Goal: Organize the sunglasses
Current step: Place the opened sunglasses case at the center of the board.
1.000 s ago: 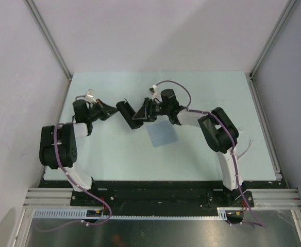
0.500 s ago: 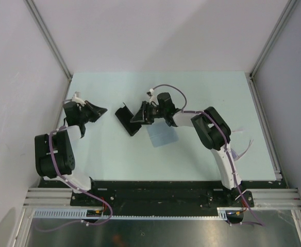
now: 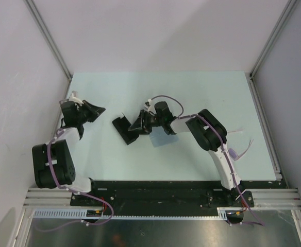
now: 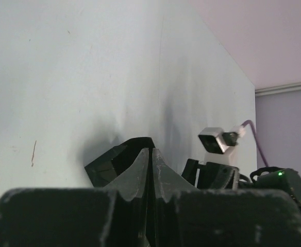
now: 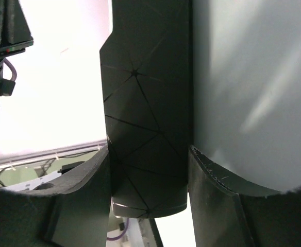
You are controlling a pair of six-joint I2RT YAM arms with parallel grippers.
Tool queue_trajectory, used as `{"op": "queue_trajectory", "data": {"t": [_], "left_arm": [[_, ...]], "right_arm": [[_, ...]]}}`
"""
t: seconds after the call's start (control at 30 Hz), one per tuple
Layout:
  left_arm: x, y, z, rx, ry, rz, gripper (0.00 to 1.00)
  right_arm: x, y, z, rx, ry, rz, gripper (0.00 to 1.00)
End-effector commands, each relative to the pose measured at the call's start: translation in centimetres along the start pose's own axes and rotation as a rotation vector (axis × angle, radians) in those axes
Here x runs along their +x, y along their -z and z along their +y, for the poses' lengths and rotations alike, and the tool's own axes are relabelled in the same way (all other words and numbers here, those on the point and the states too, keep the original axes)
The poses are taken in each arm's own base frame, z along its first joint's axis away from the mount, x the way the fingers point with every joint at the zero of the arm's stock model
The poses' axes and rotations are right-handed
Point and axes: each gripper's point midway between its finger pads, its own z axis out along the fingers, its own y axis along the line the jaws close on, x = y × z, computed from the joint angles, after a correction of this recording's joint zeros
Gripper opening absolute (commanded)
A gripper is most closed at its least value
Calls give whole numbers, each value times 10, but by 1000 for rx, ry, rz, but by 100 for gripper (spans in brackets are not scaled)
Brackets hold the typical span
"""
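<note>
The sunglasses are hidden from every view. A black oblong case (image 3: 122,129) with faceted sides lies at mid-table, and my right gripper (image 3: 138,125) is shut on its right end. In the right wrist view the case (image 5: 145,98) fills the gap between both fingers of the right gripper (image 5: 149,150). My left gripper (image 3: 100,109) hovers left of the case, apart from it, jaws nearly together and holding nothing. In the left wrist view the left gripper (image 4: 151,152) points at the case (image 4: 114,163) a short way ahead.
A light blue square cloth (image 3: 163,139) lies flat just right of the case, partly under the right arm (image 3: 207,131). Pale walls close in the table (image 3: 202,92) on the left, back and right. The right arm's wrist camera (image 4: 215,140) shows beyond the case.
My left gripper has pulled back to the left. The right gripper has carried the case a little left and nearer the front.
</note>
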Motion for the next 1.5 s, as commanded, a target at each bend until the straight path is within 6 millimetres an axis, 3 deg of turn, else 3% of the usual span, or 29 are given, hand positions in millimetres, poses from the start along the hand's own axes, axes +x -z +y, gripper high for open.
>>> {"op": "queue_trajectory", "data": {"t": [0.0,0.23,0.33,0.37,0.4,0.7,0.9,1.33,1.47], "left_arm": [[7,11,-5,-19,11,1,10],[16,21,-9,-26,-2,24,10],[20,22,-6,-44,-11,36,12],[22,22,-5,-50,-14,42,17],[24,22,-4,-54,-12,47,33],[55,12,-3,-107,-41,134,64],[75,16,10,-184,-12,163,65],[108,7,28,-231,-6,271,62],[110,3,29,-233,-11,283,63]], "right_arm": [[9,-3,34,-94,-87,-17,32],[9,0,30,-68,-52,-10,35],[12,-1,31,-55,-34,-10,50],[11,-3,31,-41,-24,-25,54],[11,-3,30,-34,-1,-32,61],[3,4,30,-6,14,-49,68],[-3,8,33,13,37,-75,76],[-13,19,27,102,111,-112,77],[-20,27,35,140,198,-144,78]]}}
